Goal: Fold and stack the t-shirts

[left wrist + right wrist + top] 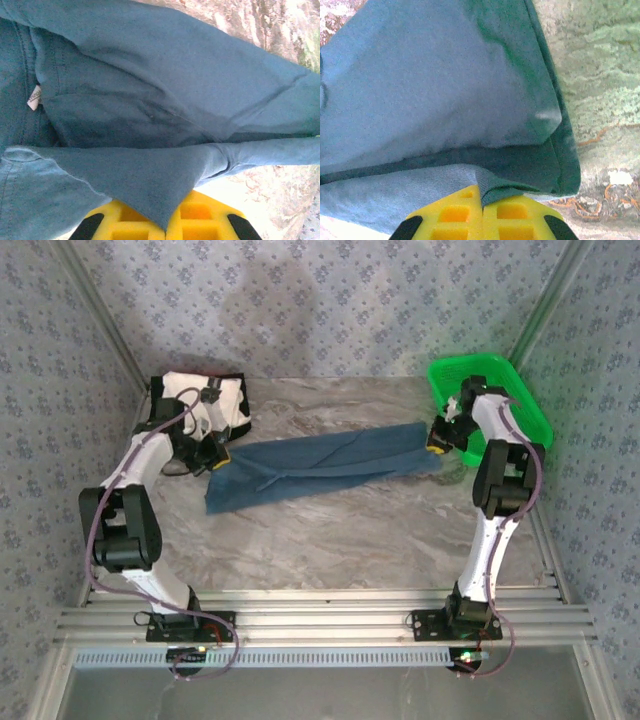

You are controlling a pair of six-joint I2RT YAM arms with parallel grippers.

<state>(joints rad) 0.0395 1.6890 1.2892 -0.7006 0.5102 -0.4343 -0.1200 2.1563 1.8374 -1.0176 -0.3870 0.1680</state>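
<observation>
The dark teal-blue t-shirt (pixel 320 465) stretches as a long, creased band across the middle of the marbled grey worktop (pixel 350 540), running from about 9 o'clock to about 3 o'clock. Each end is gripped by one arm. The left jaws are closed on the shirt's 9 o'clock end; in the left wrist view a pointed fold of teal cloth (pixel 175 100) runs down between the yellow fingers (pixel 125 225), and a small white label (pixel 34 97) shows at the cloth's left side. The right jaws are closed on the 3 o'clock end, where a hemmed corner (pixel 520 187) is pinched between the yellow fingers (pixel 450 215). The cream-white t-shirt with black edges (pixel 205 400) lies bunched in the far corner at about 10 o'clock, just behind the left arm (pixel 140 465). A bright green plastic basket (pixel 520 390) sits at about 2 o'clock, behind the right arm (pixel 495 470).
</observation>
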